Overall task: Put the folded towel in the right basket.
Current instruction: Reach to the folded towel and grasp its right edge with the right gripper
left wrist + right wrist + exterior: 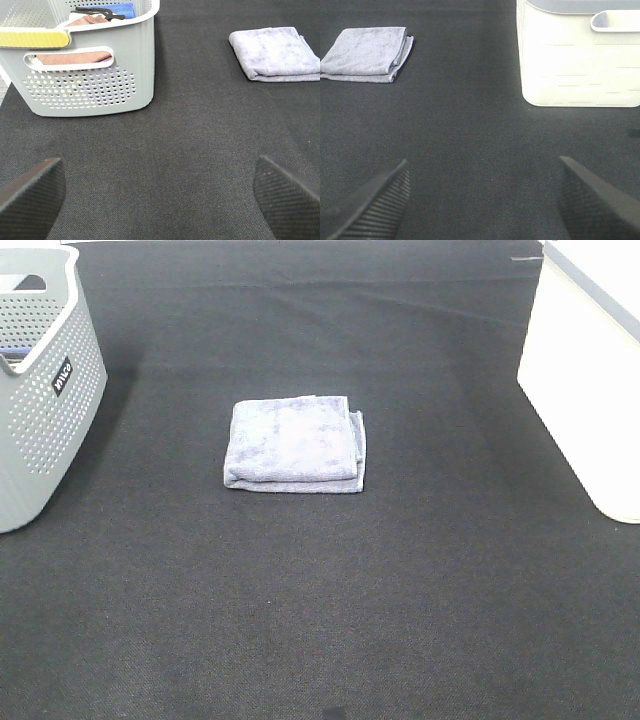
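The folded towel [295, 443] is a small lavender-grey layered rectangle lying flat on the dark mat, midway between the two baskets. It also shows in both wrist views [276, 52] [367, 53]. The right basket [585, 370] is a large white smooth-walled bin at the mat's right edge [577, 55]. Neither arm appears in the high view. My left gripper [160, 195] is open over bare mat, well short of the towel. My right gripper [482, 200] is open too, with nothing between its fingers, apart from both the towel and the white bin.
A grey perforated basket [40, 390] with a black label stands at the left edge; the left wrist view shows cloths and a dark hanger-like object inside it [82, 65]. Dark mat [320, 620] covers the whole work surface.
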